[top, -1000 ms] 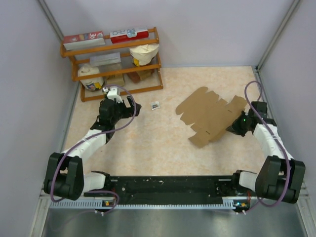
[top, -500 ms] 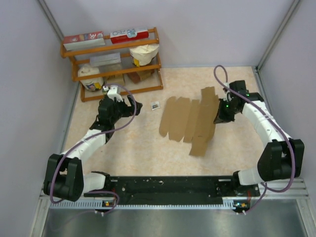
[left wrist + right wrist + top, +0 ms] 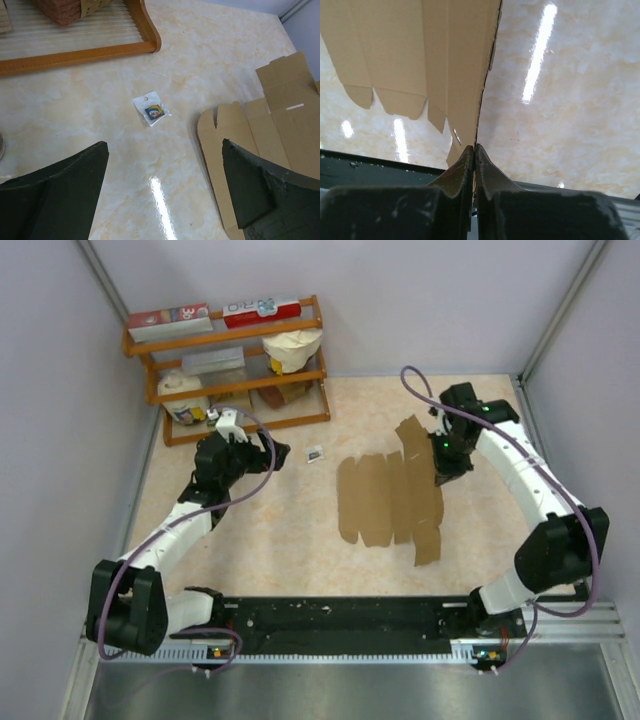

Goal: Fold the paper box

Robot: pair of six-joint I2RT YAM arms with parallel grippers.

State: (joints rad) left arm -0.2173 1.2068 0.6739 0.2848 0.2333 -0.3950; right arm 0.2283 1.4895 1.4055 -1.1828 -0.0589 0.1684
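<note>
The paper box [image 3: 390, 498] is a flat sheet of plain brown cardboard with scalloped flaps, lying in the middle-right of the table. My right gripper [image 3: 441, 468] is shut on its right edge, and in the right wrist view the sheet [image 3: 420, 55] runs edge-on out of the closed jaws [image 3: 475, 148]. My left gripper [image 3: 268, 456] is open and empty, to the left of the box. In the left wrist view the box's left flaps [image 3: 250, 135] show between and beyond my fingers [image 3: 165, 190].
A wooden rack [image 3: 230, 365] at the back left holds red-and-white printed boxes [image 3: 262, 309], a cream paper bag [image 3: 293, 348] and a white container. A small plastic packet [image 3: 315, 453] lies between rack and box; it also shows in the left wrist view [image 3: 152, 111]. Walls enclose the table.
My right gripper has swung the cardboard from the right side toward the middle and turned it, so its panels now run lengthwise toward me. The left arm has barely moved.
</note>
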